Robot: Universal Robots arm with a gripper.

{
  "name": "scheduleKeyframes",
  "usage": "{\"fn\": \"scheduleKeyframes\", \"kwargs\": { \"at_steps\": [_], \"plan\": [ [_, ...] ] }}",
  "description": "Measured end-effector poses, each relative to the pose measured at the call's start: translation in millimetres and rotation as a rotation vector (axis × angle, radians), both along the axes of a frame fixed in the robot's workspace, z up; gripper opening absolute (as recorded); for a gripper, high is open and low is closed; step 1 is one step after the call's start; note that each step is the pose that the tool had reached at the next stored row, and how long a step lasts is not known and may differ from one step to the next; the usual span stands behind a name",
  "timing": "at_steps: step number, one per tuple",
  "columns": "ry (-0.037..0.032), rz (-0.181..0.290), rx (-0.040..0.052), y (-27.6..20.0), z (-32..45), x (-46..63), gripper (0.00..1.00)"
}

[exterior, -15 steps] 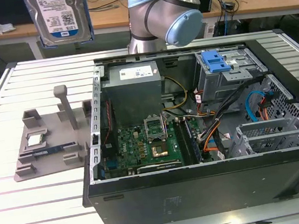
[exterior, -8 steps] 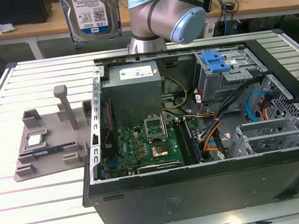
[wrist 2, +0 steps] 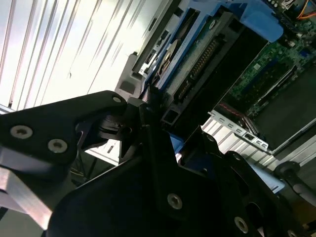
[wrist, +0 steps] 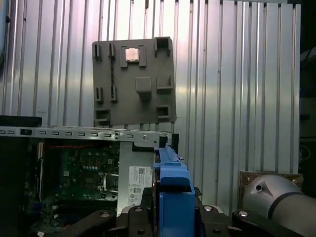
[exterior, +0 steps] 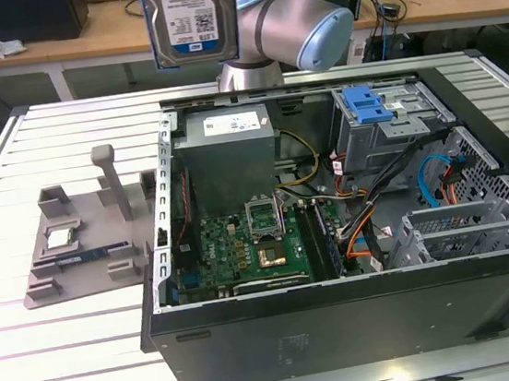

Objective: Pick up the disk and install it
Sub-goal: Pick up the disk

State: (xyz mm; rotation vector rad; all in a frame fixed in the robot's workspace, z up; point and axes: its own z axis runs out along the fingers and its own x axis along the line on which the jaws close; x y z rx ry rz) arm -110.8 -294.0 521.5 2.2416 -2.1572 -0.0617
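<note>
The disk [exterior: 191, 14], a silver-grey drive with a blue-and-white label in a blue carrier frame, hangs upright high above the far edge of the open computer case [exterior: 344, 314], in front of the arm's wrist. In the first wrist view the carrier's blue edge [wrist: 173, 185] stands between black fingers [wrist: 212, 217], and my gripper [wrist: 173, 213] is shut on it. The second wrist view shows the disk's [wrist 2: 197, 54] connector side and blue frame clamped by my gripper [wrist 2: 157, 116], with the motherboard [wrist 2: 276, 74] beyond it.
Inside the case are a grey power supply box [exterior: 229, 156], the motherboard [exterior: 243, 248], a grey drive cage [exterior: 387, 137] topped by a blue bracket [exterior: 366, 102], and orange and blue cables. A grey fixture plate [exterior: 84, 239] with a post lies to the exterior view's left on the slatted table.
</note>
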Motion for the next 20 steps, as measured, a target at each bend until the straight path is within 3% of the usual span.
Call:
{"fn": "scheduleKeyframes", "kwargs": {
  "at_steps": [1, 20],
  "plan": [
    [0.0000, 0.000, 0.0000, 0.0, 0.0, 8.7, 0.37],
    [0.0002, 0.000, 0.0000, 0.0, 0.0, 79.3, 0.37]
  ]
}}
